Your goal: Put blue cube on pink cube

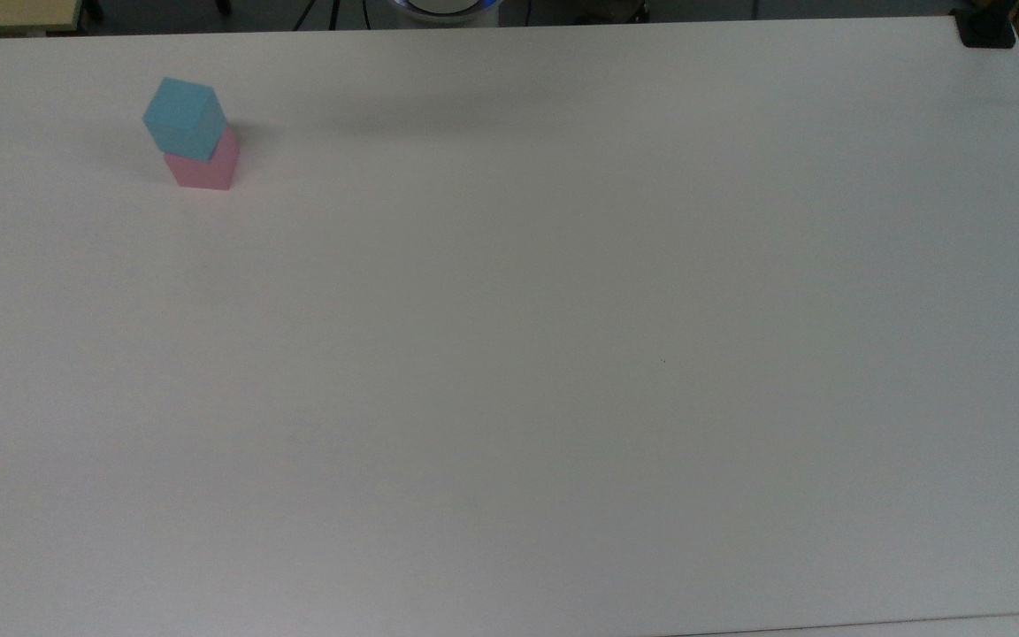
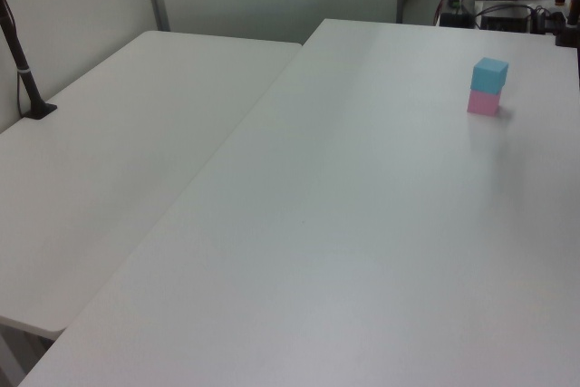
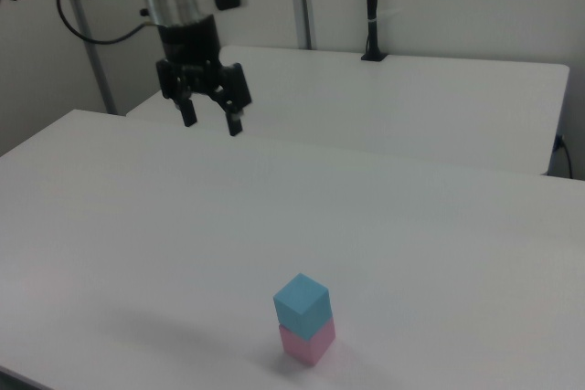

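Hanging high over the white table [image 3: 439, 226], gripper [image 3: 209, 122] spread wide, holding nothing, well apart from the stack. Below and toward the right view's right: blue cube [image 3: 302, 305] seated on pink cube [image 3: 308, 342], twisted a little off square, upright. Stack near the top view's upper left corner. Task judged done. Looks light, rigid, matte, probably not slippery; best pinched across two opposite flat faces, mid-height, if regrasped.

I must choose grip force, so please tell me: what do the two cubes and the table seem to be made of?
Blue cube: matte, uniform colour, no shine, perhaps foam or painted wood. Pink cube: same matte look, probably the same material. Table: smooth white top with a faint sheen, likely laminate.
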